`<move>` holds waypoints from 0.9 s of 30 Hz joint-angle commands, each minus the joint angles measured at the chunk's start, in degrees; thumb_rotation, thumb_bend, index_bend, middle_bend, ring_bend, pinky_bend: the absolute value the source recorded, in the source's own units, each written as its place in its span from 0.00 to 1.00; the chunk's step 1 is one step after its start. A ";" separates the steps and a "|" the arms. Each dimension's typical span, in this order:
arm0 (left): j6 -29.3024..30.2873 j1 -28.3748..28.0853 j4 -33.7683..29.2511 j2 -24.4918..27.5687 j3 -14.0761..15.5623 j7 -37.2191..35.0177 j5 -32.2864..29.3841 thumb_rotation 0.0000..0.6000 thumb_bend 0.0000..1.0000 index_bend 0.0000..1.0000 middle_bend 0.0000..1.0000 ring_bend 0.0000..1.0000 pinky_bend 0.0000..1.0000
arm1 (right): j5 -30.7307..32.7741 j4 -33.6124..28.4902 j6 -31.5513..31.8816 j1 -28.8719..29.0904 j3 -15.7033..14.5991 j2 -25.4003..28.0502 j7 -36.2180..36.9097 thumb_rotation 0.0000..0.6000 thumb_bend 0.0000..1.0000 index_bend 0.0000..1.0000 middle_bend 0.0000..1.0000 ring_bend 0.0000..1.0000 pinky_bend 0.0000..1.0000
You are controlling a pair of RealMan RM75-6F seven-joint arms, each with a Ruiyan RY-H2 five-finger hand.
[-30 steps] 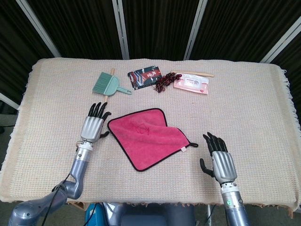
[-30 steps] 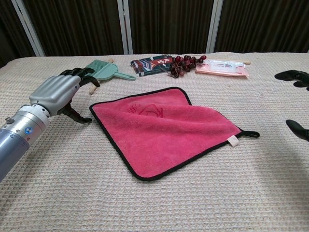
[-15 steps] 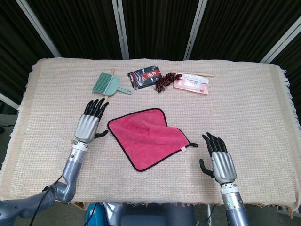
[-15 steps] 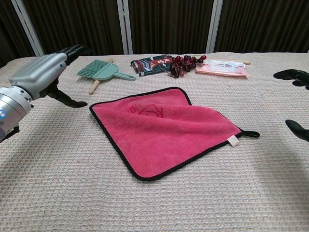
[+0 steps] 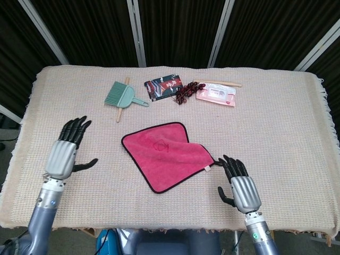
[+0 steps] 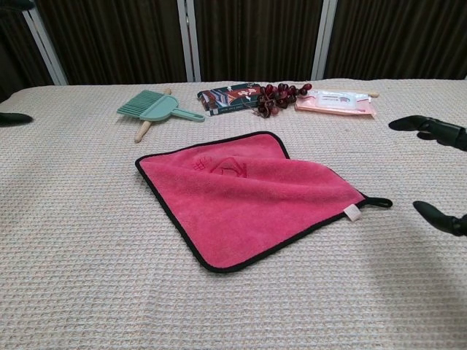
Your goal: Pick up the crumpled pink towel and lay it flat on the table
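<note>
The pink towel (image 5: pixel 167 153) (image 6: pixel 244 191), edged in black, lies spread flat in the middle of the table with a small loop at its right corner. My left hand (image 5: pixel 65 152) hovers open well to the left of it, fingers apart and empty; the chest view shows only its dark fingertips (image 6: pixel 14 117) at the left edge. My right hand (image 5: pixel 240 185) is open near the front edge, just right of the towel's loop corner and holding nothing. Its fingertips (image 6: pixel 430 130) show at the right edge of the chest view.
At the back of the table lie a green dustpan brush (image 5: pixel 123 95) (image 6: pixel 155 107), a dark patterned packet (image 5: pixel 164 87) (image 6: pixel 228 98), a bunch of dark red grapes (image 5: pixel 185 92) (image 6: pixel 279 95) and a pink wipes pack (image 5: pixel 216 96) (image 6: pixel 336 101). A woven cream cloth (image 5: pixel 276 122) covers the table.
My left hand has drawn back to the left, away from the towel's left corner. My right hand has shifted slightly left toward the loop corner. The towel has not moved.
</note>
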 commanded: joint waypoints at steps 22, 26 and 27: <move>-7.52 3.79 -5.50 6.84 11.62 -0.58 11.87 1.00 0.08 0.32 0.07 0.00 0.00 | -3.73 0.14 2.31 -1.62 -1.43 -3.39 -4.22 1.00 0.43 0.08 0.00 0.00 0.00; -9.35 3.84 -3.24 0.99 11.91 3.88 12.63 1.00 0.09 0.31 0.07 0.00 0.00 | -3.73 0.32 2.49 -1.78 -0.88 -2.43 -2.51 1.00 0.43 0.08 0.00 0.00 0.00; -9.74 3.90 -2.46 -0.77 11.72 4.98 12.34 1.00 0.09 0.31 0.07 0.00 0.00 | -3.64 0.31 2.44 -1.80 -0.79 -2.17 -2.07 1.00 0.43 0.08 0.00 0.00 0.00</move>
